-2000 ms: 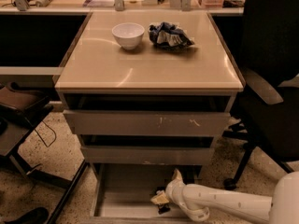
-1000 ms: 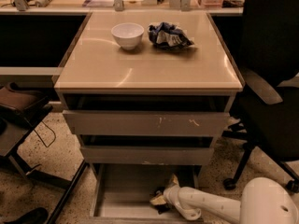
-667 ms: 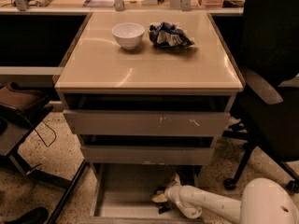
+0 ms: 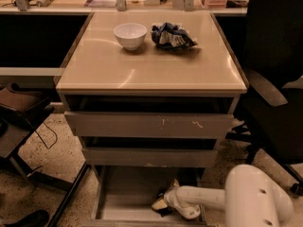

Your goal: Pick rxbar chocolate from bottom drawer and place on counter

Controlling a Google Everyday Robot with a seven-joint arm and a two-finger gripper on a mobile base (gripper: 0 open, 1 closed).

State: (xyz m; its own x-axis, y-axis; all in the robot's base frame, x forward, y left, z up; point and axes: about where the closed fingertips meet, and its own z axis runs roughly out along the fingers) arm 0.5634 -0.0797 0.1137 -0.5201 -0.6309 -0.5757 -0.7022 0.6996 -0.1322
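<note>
Change: since two seconds ago the large white rounded arm housing (image 4: 255, 197) has swung in from the right edge and now fills the near right corner. The white forearm has flattened and sunk lower into the drawer.
Gripper: the pale two-finger gripper (image 4: 160, 205) has moved lower. It sits low in the near right part of the wide grey bottom drawer (image 4: 120, 193), pointing left.
Meaning: I judge the reach to be still under way and the grasp to be yet to come. Nothing has been lifted, and the drawer is pulled out far enough for a straight withdrawal.
Bar: a small flat black wrapper, which I take to be the rxbar chocolate (image 4: 164, 211), lies on the drawer floor. It shows as a dark patch directly under and just near of the gripper's tip, touching it or very nearly so.
Grip: the gripper is open over the bar, not closed on it.
Counter: the glossy beige-tan counter (image 4: 151, 67) holds a white round bowl (image 4: 130, 35) at far centre. A crumpled blue-and-white bag (image 4: 172, 36) lies just to the bowl's right, and the bar is not there yet.
Way up: the two scuffed grey upper drawers (image 4: 149, 125) stand slightly open above, so I would expect the lift to need to come out toward the near side first.
</note>
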